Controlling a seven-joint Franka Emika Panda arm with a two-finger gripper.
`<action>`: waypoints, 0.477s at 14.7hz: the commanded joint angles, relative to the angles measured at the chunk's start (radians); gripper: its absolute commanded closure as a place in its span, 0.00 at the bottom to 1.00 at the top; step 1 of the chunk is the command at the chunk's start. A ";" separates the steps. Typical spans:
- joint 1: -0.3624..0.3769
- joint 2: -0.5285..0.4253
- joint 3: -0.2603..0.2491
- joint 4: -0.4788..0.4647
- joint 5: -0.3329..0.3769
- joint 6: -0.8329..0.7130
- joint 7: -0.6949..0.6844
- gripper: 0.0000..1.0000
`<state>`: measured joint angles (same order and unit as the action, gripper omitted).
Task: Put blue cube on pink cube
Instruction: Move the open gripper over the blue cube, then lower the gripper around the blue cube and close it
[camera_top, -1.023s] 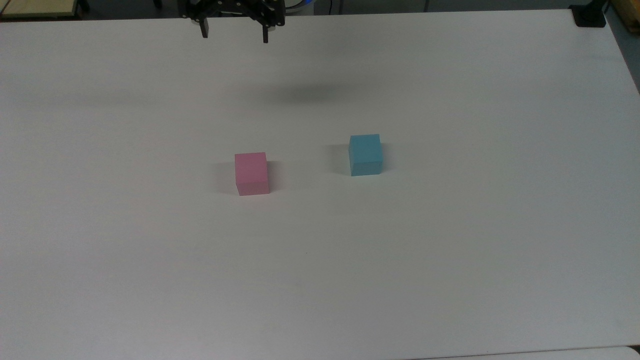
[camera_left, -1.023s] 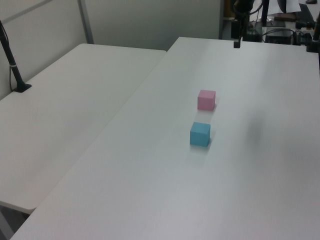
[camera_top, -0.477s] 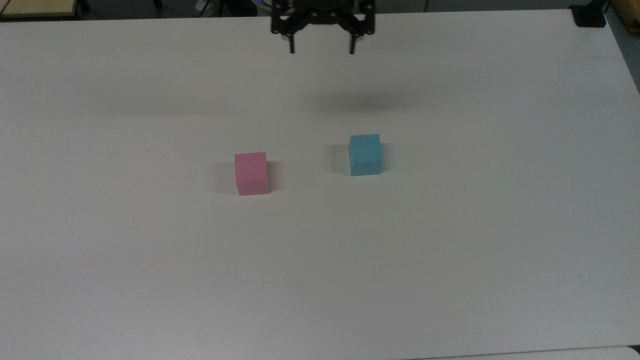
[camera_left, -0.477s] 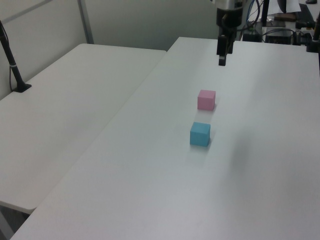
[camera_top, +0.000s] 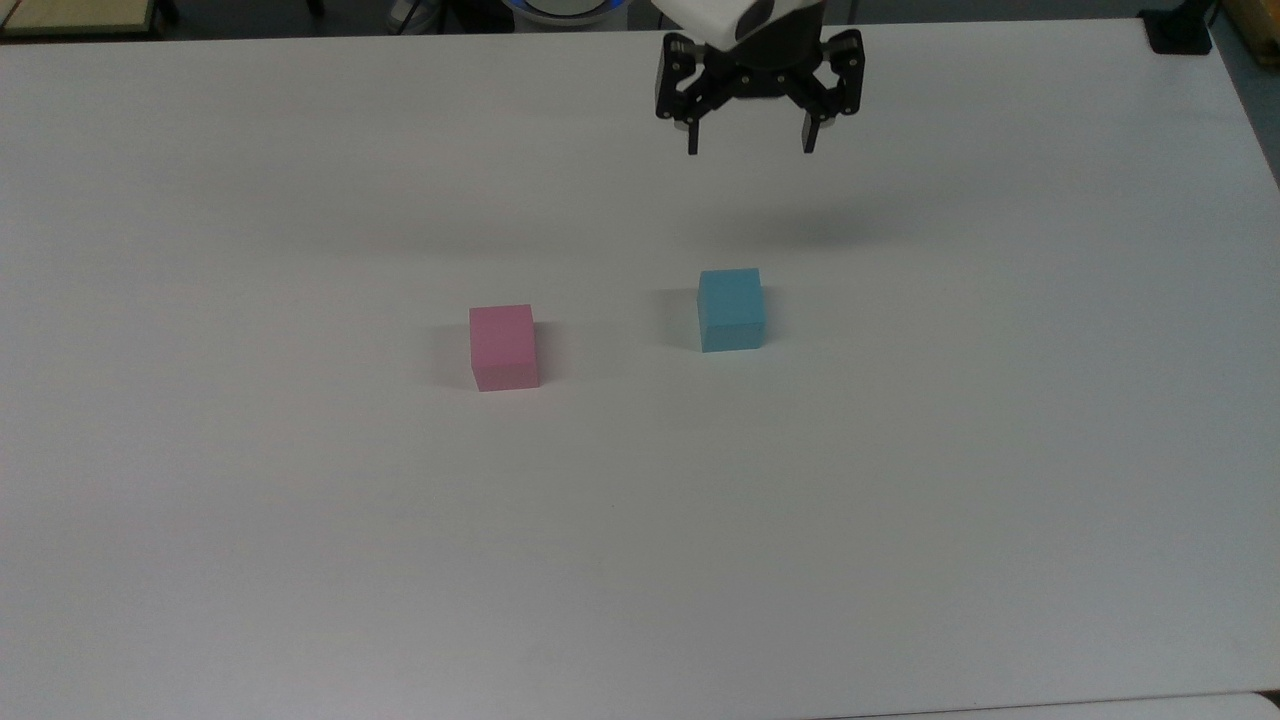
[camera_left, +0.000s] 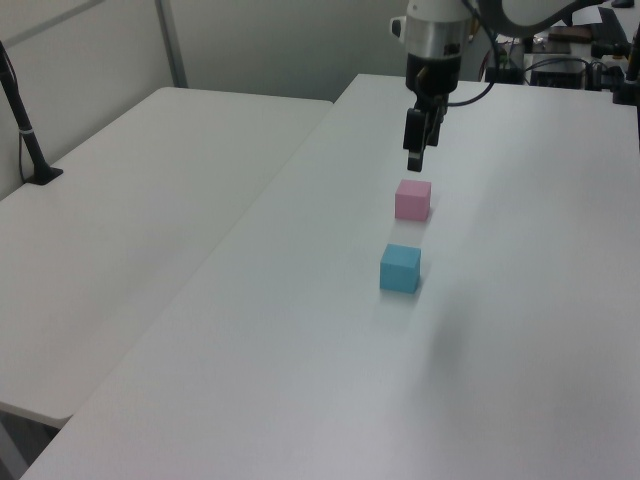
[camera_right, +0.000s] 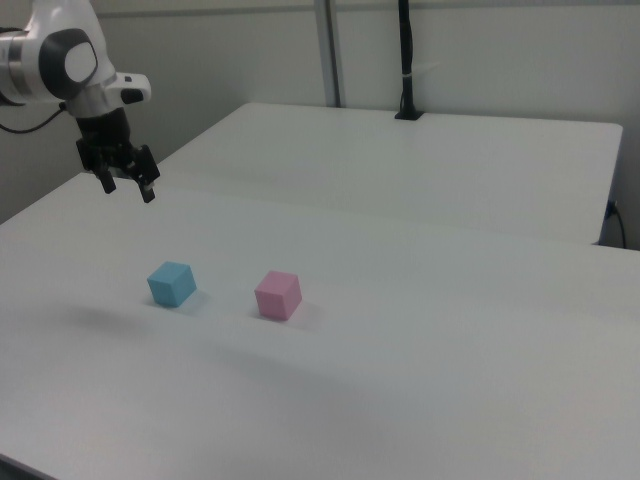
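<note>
Two cubes on the white worktop (camera_top: 300, 520): one blue cube (camera_top: 731, 309), one pink cube (camera_top: 503, 346). One arm, one tool (camera_top: 750, 148). Nothing else sits on this surface; a second pale table (camera_left: 150, 190) adjoins it, with a black post (camera_left: 25, 130) at its far edge.

Taking the blue cube as the reference point: the pink cube rests well apart from it, toward the top view's left and slightly nearer the camera. Both sit flat on the worktop, upright, not touching, each with bare surface all round. That spacing looks deliberate for a stacking trial, as it leaves room on either side of the blue cube for fingers to drop without disturbing the pink one.

The tool hangs in the air above the worktop, beyond the blue cube toward the top view's upper edge and a little to the top view's right. Its shadow (camera_top: 800, 228) falls on the worktop just past the blue cube. Fingers point down and are spread wide with nothing between them, the gap looking wider than the cube, which suits an approach for a top grasp.

Judgement: reach phase, pickup not yet begun; blue cube untouched, pink cube's top face free to receive it.
</note>
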<state>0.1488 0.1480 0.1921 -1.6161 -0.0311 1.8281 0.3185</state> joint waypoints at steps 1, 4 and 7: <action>0.023 0.121 0.000 0.074 -0.007 0.045 0.011 0.00; 0.032 0.234 -0.003 0.087 -0.070 0.084 0.014 0.00; 0.037 0.277 -0.011 0.070 -0.101 0.091 -0.001 0.00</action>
<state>0.1655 0.3853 0.1960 -1.5595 -0.0971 1.9119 0.3185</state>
